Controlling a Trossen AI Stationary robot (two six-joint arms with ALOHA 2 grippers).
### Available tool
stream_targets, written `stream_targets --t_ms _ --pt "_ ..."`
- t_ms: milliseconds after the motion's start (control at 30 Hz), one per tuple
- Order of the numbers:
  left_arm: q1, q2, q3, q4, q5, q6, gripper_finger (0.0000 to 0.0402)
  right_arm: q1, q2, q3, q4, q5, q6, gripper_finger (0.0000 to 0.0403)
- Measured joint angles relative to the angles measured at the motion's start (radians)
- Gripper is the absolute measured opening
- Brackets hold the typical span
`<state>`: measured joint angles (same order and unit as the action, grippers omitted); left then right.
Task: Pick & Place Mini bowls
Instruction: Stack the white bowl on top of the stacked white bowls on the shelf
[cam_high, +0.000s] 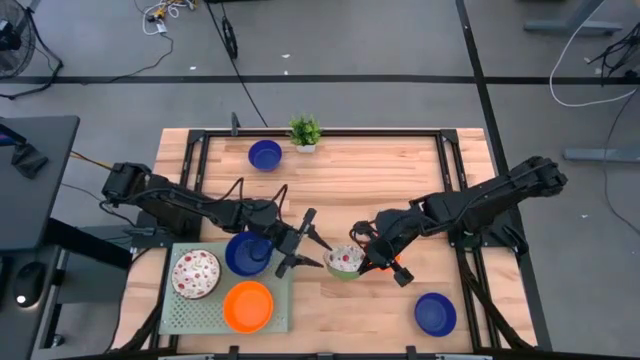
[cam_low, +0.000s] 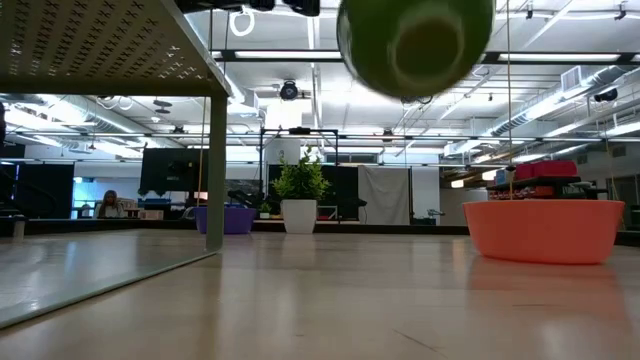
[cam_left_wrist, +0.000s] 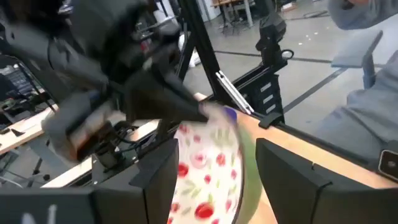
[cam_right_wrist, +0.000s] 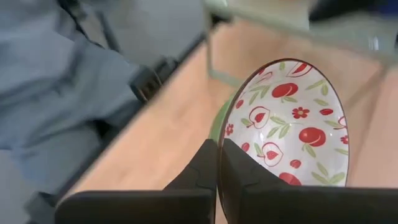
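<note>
The right gripper (cam_high: 362, 262) pinches only the rim of the patterned mini bowl (cam_high: 344, 260), held off the table; so thin a bite could let it pivot or slip. The left gripper (cam_high: 305, 250), jaws wide, flanks it and could knock it loose before reaching the tray (cam_high: 283, 300)

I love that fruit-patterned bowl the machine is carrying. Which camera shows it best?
The right wrist view: the fruit-patterned bowl fills it, the right hand pinching its rim. High view shows it tiny, low view its green underside, left wrist view blurred.
</note>
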<state>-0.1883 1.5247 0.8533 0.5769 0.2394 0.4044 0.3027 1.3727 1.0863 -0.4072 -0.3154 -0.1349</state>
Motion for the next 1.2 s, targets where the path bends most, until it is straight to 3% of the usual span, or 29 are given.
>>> stream_targets --t_ms 133,267,400,567,833,1200 --pt "0.007 0.032 0.055 -0.066 -0.027 0.011 0.022 0.01 0.0 -0.043 0.007 0.178 0.018 0.0002" --pt "0.012 0.075 0.109 -0.163 -0.137 0.054 0.022 0.016 0.0 -0.06 0.002 0.377 0.002 0.0002" --pt "0.013 0.124 0.147 -0.185 -0.264 0.101 0.022 0.011 0.002 -0.078 -0.001 0.501 -0.007 0.0001" --pt "0.016 0.16 0.183 -0.254 -0.362 0.127 0.0209 0.0 0.011 -0.106 -0.009 0.574 -0.005 0.0001" --pt "0.042 0.179 0.204 -0.355 -0.426 0.107 0.017 -0.015 0.057 -0.112 -0.021 0.622 -0.005 0.0001" --pt "0.082 0.202 0.206 -0.448 -0.434 0.109 0.014 -0.033 0.073 -0.112 -0.042 0.622 -0.022 0.0002"
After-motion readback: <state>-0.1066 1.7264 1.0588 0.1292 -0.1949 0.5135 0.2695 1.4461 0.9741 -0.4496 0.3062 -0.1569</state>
